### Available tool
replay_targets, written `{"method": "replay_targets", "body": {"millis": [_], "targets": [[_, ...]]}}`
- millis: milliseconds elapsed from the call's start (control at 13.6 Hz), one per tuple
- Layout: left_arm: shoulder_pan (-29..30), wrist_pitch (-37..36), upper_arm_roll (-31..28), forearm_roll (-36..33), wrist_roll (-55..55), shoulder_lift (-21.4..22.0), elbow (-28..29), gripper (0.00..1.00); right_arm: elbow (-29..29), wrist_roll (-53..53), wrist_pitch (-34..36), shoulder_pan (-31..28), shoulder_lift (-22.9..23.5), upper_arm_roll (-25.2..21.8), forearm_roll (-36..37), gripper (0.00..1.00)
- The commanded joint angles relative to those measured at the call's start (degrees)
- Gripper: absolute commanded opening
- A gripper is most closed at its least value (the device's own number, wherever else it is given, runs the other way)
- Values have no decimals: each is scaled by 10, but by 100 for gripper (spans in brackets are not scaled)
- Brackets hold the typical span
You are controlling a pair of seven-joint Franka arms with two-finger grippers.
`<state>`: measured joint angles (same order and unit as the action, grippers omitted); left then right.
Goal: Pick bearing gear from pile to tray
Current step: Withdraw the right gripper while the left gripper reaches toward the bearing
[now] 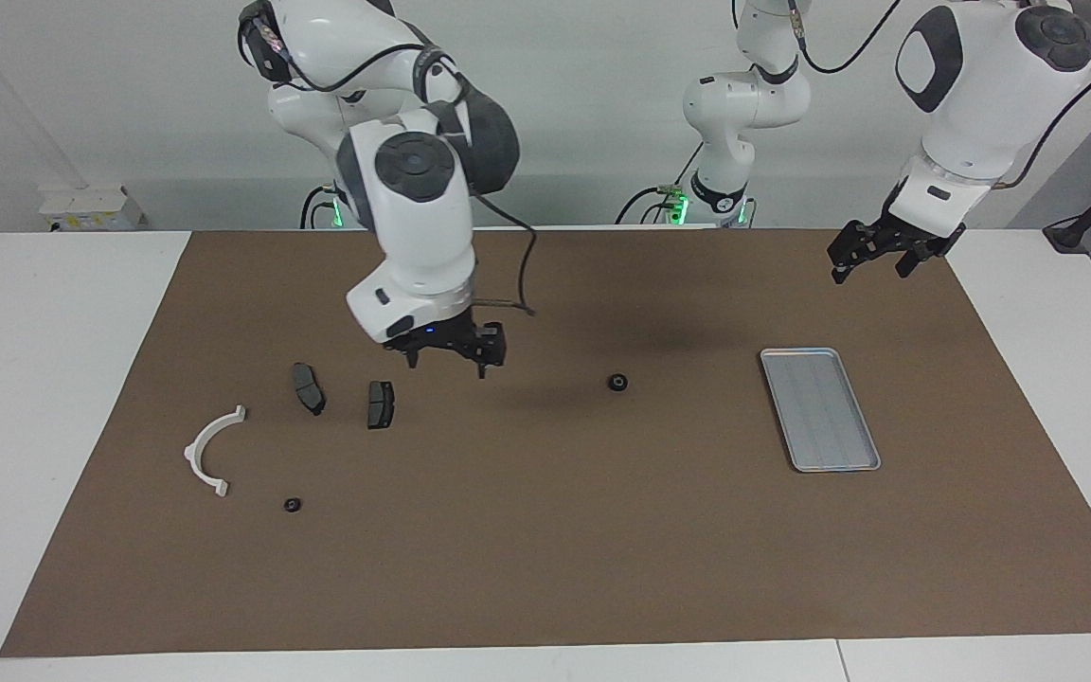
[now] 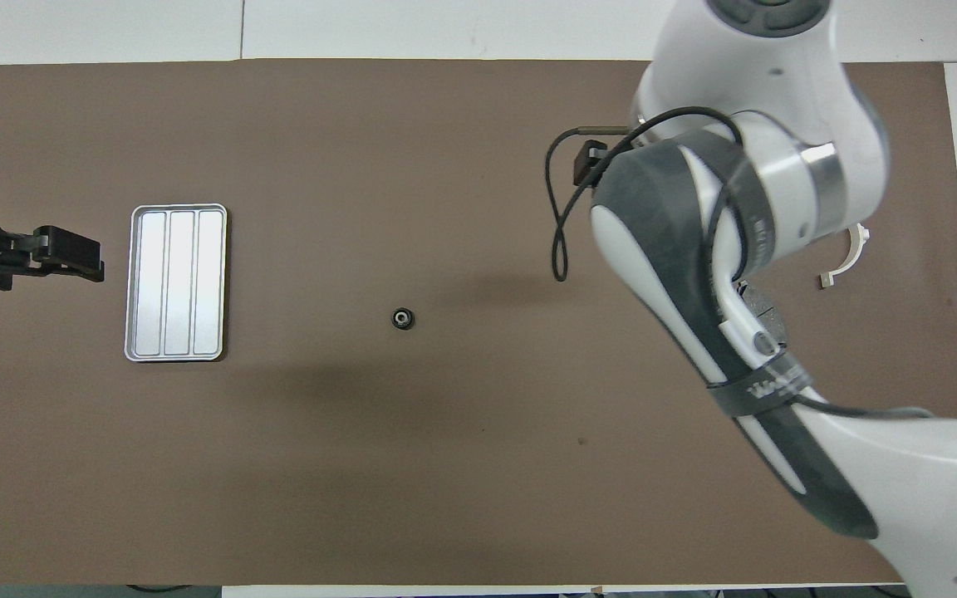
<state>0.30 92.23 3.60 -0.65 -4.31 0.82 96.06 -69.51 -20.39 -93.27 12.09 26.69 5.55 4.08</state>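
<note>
One bearing gear [image 1: 617, 383] [image 2: 402, 318], small, black and round, lies alone on the brown mat's middle, apart from the tray [image 1: 820, 409] [image 2: 178, 282]. The silver tray holds nothing. My right gripper [image 1: 449, 358] hangs open and empty over the mat, just beside the pile's brake pads [image 1: 380, 403] [image 1: 308, 387]. The pile also has a white curved bracket [image 1: 209, 453] [image 2: 848, 257] and a second small black round piece [image 1: 292, 505]. My left gripper [image 1: 872, 254] [image 2: 71, 253] waits open and raised by the tray, toward the left arm's end of the table.
The brown mat [image 1: 545, 568] covers most of the white table. In the overhead view the right arm [image 2: 744, 208] hides most of the pile.
</note>
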Motion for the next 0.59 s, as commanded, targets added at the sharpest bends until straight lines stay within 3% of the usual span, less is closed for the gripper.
{"method": "replay_targets", "body": {"millis": [0, 221, 515], "targets": [[-7, -17, -6, 0, 4, 18, 15, 100, -67, 162, -54, -80, -19, 12, 0, 100], [-19, -7, -3, 1, -3, 18, 13, 100, -160, 211, -150, -132, -40, 11, 0, 100], [-71, 58, -2, 21, -137, 16, 54, 100, -203, 228, -244, -164, -12, 10, 6, 100]]}}
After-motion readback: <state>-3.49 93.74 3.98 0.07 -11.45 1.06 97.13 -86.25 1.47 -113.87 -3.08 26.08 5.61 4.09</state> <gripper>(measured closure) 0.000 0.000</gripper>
